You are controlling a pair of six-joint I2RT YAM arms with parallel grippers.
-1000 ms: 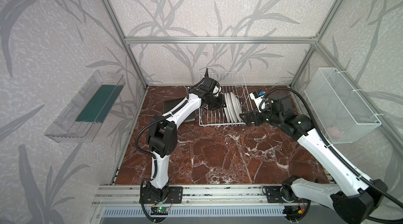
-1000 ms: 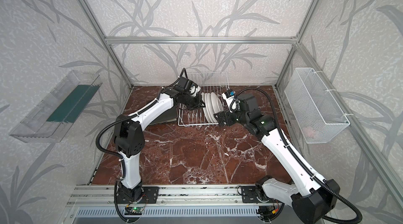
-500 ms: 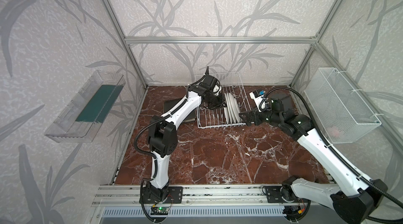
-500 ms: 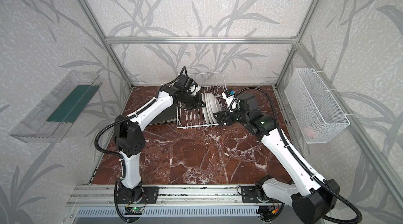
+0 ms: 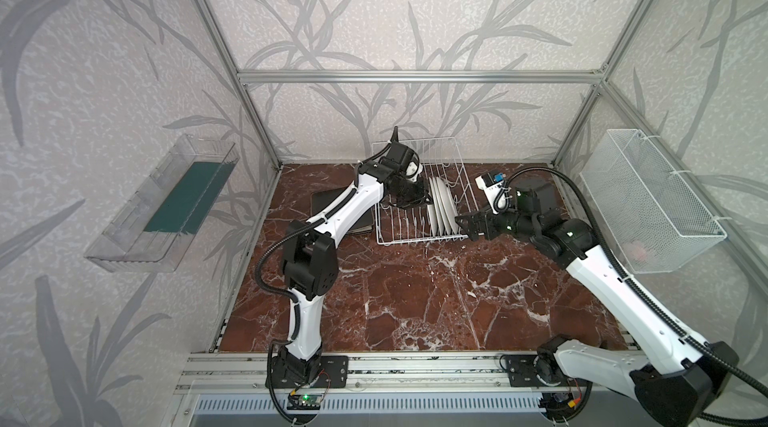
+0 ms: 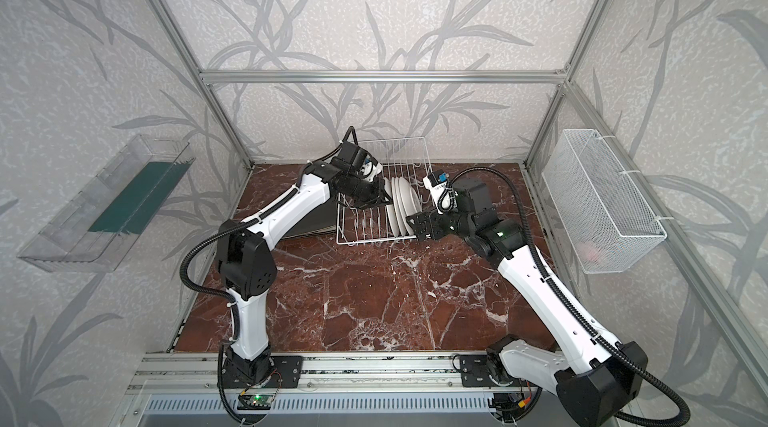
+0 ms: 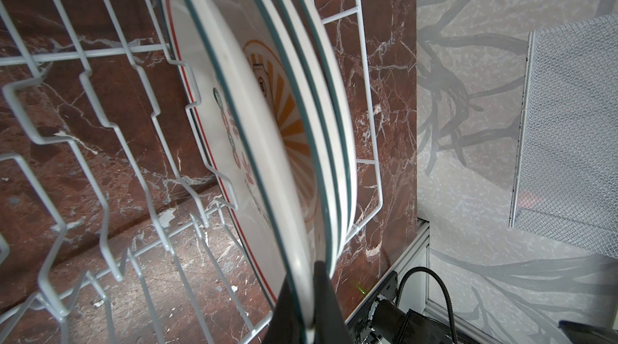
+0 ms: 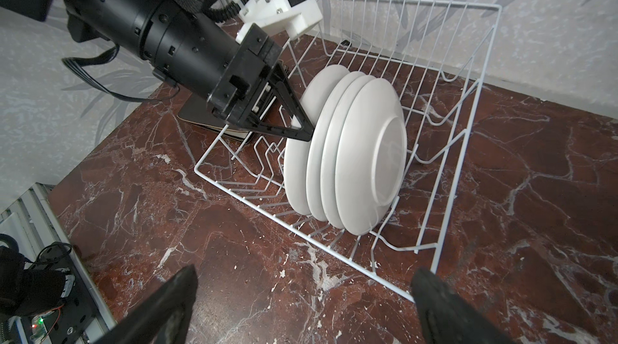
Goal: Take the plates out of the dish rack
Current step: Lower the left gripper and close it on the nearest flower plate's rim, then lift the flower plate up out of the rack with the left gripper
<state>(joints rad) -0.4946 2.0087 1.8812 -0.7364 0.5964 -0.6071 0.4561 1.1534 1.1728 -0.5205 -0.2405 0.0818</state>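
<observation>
Red-brown marble worktop [image 5: 415, 300], loaded only along its far side.
A white wire dish rack [image 5: 415, 241] is set at the far middle; a stack of dark square plates [image 5: 324, 201] is laid flat just left of it.

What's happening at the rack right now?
The left gripper is shut on the rim of the end plate in a row of four round white plates standing on edge in the dish rack; that plate has not left the rack. The right gripper hangs open and empty by the rack's near right corner. A stack of dark square plates lies flat on the table left of the rack.
</observation>
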